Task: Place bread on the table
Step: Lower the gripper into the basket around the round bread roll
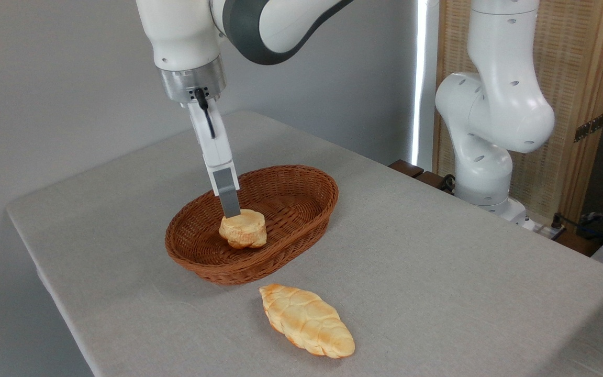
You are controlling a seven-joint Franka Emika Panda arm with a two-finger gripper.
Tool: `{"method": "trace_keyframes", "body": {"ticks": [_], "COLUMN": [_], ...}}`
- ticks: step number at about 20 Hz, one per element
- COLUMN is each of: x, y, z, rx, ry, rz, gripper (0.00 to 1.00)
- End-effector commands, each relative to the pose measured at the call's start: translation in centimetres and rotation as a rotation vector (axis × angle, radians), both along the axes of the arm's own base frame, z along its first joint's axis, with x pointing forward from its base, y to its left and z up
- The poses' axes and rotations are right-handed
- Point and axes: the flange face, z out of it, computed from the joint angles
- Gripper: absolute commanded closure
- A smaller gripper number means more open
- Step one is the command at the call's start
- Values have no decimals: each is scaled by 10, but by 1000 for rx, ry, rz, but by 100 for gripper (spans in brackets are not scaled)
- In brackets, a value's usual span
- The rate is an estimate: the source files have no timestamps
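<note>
— Why do we reach into the basket?
— The bread sits inside it, our gripper touching its top; only one finger shows, so we cannot tell whether it grips.
— And we count?
— One bun, one braided loaf on the table, one basket.

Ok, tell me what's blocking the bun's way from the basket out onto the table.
The wicker basket's rim rings the bun, so it must be lifted over it. Beyond the near rim, the braided loaf lies on the table; elsewhere the cloth looks free.
</note>
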Motion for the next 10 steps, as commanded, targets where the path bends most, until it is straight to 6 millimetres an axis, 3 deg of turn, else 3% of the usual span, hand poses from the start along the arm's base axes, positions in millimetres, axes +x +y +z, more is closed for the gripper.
{"method": "trace_keyframes", "body": {"ticks": [1, 3, 10], "x": [-11, -15, -16], "y": [-11, -13, -25], "z": [-19, -27, -53], "rx": [3, 18, 41], "ry": [14, 20, -37], "rz": [-163, -255, -309], "gripper": [0, 0, 0]}}
